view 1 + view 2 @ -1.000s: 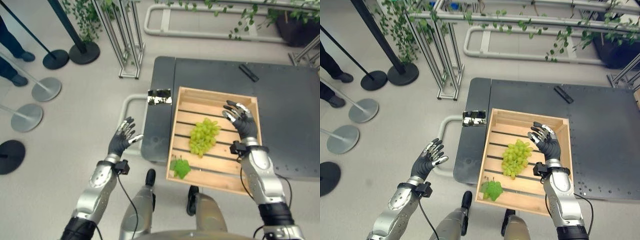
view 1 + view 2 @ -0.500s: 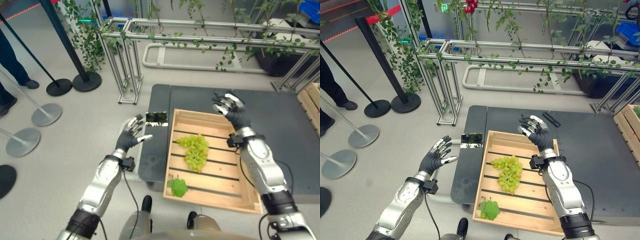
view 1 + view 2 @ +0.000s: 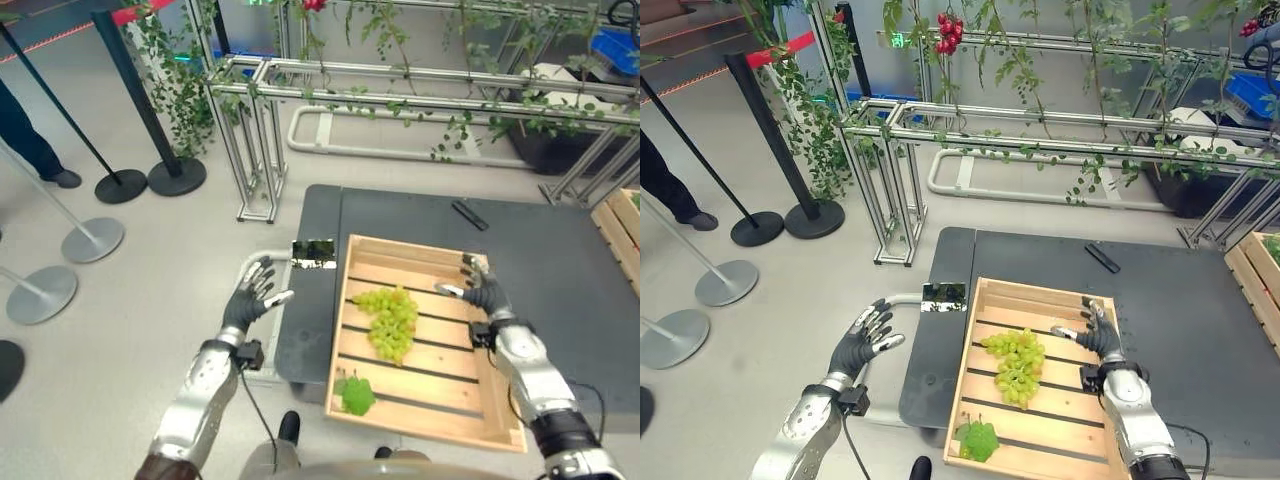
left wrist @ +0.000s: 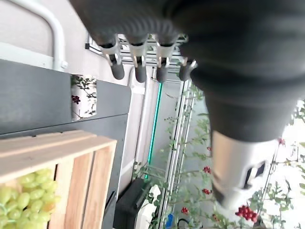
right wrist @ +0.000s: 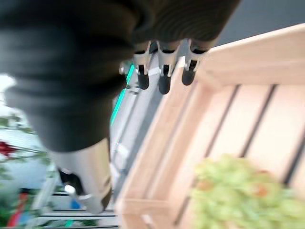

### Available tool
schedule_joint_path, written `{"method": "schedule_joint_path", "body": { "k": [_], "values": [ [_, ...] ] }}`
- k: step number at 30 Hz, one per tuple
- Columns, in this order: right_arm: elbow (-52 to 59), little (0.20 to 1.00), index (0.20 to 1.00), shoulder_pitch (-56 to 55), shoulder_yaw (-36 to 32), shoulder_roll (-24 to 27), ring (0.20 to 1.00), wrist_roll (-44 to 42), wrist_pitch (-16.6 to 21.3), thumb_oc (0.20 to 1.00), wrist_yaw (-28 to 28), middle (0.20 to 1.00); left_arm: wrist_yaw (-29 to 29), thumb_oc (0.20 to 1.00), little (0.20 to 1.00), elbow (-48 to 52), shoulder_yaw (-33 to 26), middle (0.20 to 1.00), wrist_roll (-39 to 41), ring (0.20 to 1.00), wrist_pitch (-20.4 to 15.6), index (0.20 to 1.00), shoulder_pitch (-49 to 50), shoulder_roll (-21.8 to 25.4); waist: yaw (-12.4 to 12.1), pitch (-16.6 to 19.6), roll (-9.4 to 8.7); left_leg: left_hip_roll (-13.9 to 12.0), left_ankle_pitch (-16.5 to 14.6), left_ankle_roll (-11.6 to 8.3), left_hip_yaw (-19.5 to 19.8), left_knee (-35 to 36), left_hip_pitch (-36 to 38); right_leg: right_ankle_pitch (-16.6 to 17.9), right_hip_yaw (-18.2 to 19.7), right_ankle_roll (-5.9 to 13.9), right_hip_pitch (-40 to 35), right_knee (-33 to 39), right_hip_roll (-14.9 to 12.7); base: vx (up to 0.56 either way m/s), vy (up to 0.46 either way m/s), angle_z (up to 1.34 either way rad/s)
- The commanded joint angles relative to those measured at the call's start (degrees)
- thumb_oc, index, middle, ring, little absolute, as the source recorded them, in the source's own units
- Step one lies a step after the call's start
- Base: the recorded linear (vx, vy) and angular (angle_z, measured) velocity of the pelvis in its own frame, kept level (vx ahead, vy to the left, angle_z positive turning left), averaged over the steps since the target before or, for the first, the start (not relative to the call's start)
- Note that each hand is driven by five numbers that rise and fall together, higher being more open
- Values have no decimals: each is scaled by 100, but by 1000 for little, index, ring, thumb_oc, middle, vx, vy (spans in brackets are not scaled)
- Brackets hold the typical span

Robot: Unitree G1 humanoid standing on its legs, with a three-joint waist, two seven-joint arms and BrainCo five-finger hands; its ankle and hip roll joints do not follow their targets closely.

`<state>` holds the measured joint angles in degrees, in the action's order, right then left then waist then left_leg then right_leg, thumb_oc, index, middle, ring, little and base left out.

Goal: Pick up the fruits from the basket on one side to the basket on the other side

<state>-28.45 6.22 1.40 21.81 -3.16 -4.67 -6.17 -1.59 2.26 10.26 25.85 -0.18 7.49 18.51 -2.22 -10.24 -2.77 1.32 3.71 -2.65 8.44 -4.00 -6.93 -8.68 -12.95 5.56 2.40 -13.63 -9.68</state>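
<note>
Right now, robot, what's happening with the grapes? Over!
Both robot hands open: left robot hand off the table's side, right robot hand over the crate. Grapes lying in crate, untouched. Nothing blocking them.

**Green grapes in the slatted wooden crate**

You see a bunch of green grapes (image 3: 388,320) lying flat on the crate (image 3: 436,400) slats, apart from the open right hand (image 3: 484,296), toward the left hand (image 3: 248,300).

We see a second crate (image 3: 622,222) beyond our right hand (image 3: 484,296), cut off at the edge.
</note>
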Motion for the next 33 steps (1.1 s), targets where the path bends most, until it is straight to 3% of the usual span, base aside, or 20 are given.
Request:
{"method": "schedule_joint_path", "body": {
  "k": [1,12,23,33],
  "values": [
    [-392,1000,1000,654,109,41,1000,163,119,1000,-256,1000,82,1000,1000,705,-95,1000,210,1000,-204,1000,48,33,-109,-47,-68,24,-412,119,-203,128,-128,-63,-35,180,288,-213,-271,-38,6,8],
    [-2855,1000,1000,1777,471,-323,1000,-143,44,1000,-725,1000,14,1000,1000,785,298,1000,297,1000,-186,1000,-127,217,-406,-691,-33,131,-355,139,-113,-8,-385,-26,-75,150,511,-407,-356,-50,6,8],
    [-3430,1000,1000,2678,652,-272,1000,-444,74,1000,-969,1000,-287,1000,1000,754,530,1000,348,1000,-287,1000,-564,270,-573,-1570,168,112,-264,117,-130,-299,-845,-37,-20,60,984,-699,-436,-53,15,2],
    [-3443,1000,1000,3010,642,-320,1000,-722,173,1000,-1194,1000,-547,1000,1000,557,783,1000,371,1000,-385,1000,-1025,137,-598,-1955,265,122,-225,111,-96,-403,-1100,-19,4,36,1229,-780,-482,-4,1,1]
  ]
}}
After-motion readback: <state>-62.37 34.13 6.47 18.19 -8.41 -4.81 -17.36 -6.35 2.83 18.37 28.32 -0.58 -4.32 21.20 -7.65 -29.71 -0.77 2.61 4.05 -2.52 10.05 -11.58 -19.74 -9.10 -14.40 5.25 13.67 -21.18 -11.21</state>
